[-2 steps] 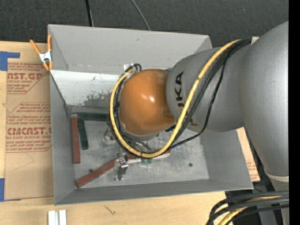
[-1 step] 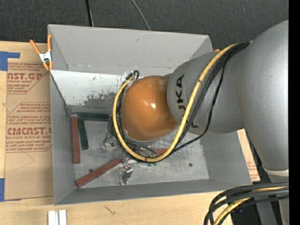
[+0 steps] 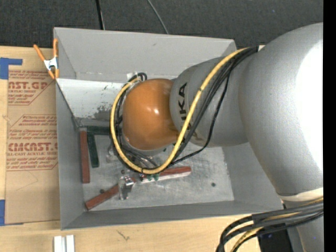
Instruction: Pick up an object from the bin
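The gripper [image 3: 125, 187] is seen low in the bin [image 3: 157, 51], under the orange cover [image 3: 144, 114], between a slanted red stick [image 3: 102, 197] and a level red stick [image 3: 173, 173]; whether it is clenched cannot be told.

We see a thick arm [image 3: 283, 98] in smooth silver-grey casing with rounded, bulging joints. Black lettering [image 3: 181, 101] reading KUKA runs down one link. Left of it, mid-frame, sits a glossy orange dome cover [image 3: 147, 114]. Yellow and black cables [image 3: 114, 125] loop around the dome and trail back along the casing.
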Tool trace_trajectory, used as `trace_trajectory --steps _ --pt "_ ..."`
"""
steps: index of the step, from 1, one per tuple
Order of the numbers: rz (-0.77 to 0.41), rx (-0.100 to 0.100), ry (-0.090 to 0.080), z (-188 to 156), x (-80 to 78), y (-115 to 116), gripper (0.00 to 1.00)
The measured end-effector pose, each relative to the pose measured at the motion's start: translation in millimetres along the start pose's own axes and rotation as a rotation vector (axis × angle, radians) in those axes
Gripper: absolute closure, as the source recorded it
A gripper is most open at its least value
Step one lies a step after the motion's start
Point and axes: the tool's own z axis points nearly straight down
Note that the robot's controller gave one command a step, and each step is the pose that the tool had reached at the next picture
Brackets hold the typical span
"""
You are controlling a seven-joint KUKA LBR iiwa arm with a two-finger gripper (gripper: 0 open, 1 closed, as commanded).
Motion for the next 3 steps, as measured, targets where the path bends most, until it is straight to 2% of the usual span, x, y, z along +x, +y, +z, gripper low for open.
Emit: trace_trajectory --steps 1,2,3 --pt "-0.241 0.002 0.001 45.6 12.0 -4.0 0.00" --pt "-0.047 -0.004 -0.015 50.1 5.7 -5.9 1.00" --pt "-0.022 -0.004 -0.013 48.8 6.0 -6.5 1.00"
